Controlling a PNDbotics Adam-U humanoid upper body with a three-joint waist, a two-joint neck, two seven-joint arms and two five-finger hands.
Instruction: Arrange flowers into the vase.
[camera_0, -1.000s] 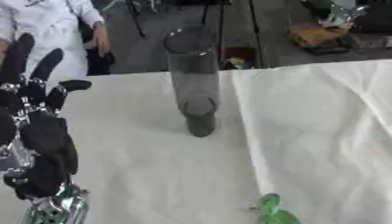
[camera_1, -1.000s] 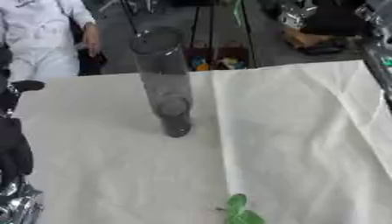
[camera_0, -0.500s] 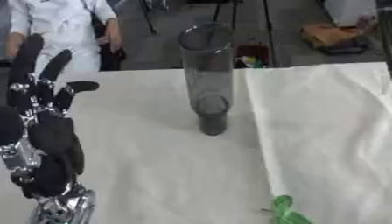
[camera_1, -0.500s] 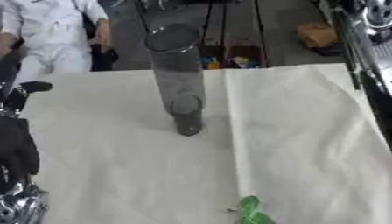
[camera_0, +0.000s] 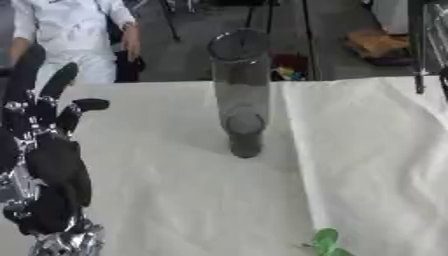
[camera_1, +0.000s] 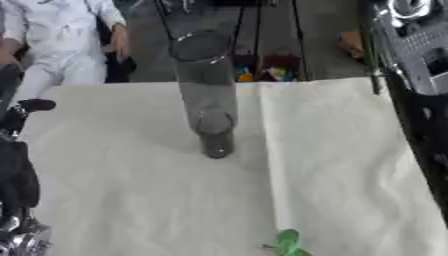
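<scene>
the whole view has slid over the last second, vase and cloth together, so the head has tilted; nothing on the worktop (camera_0: 175, 200) itself has moved. the left robot hand (camera_0: 48, 165) stays raised at the near left, fingers straight and spread, holding nothing. the silver right robot hand has come in at the top right corner of the right eye view, with a dark arm segment (camera_1: 420, 60) below it along the far right edge. for the task this reads as some progress: a stem is held in the right hand.

the tall clear glass vase (camera_0: 240, 90) stands upright near the middle, empty as far as can be told. a bit of green leaf (camera_0: 325, 244), likely a flower stem's, lies at the near edge, right of centre, well apart from the vase.

bare white cloth (camera_0: 376, 150) lies between leaf and vase, open room for a carry. a cloth fold runs just right of the vase. the far worktop edge is close behind the vase.
</scene>
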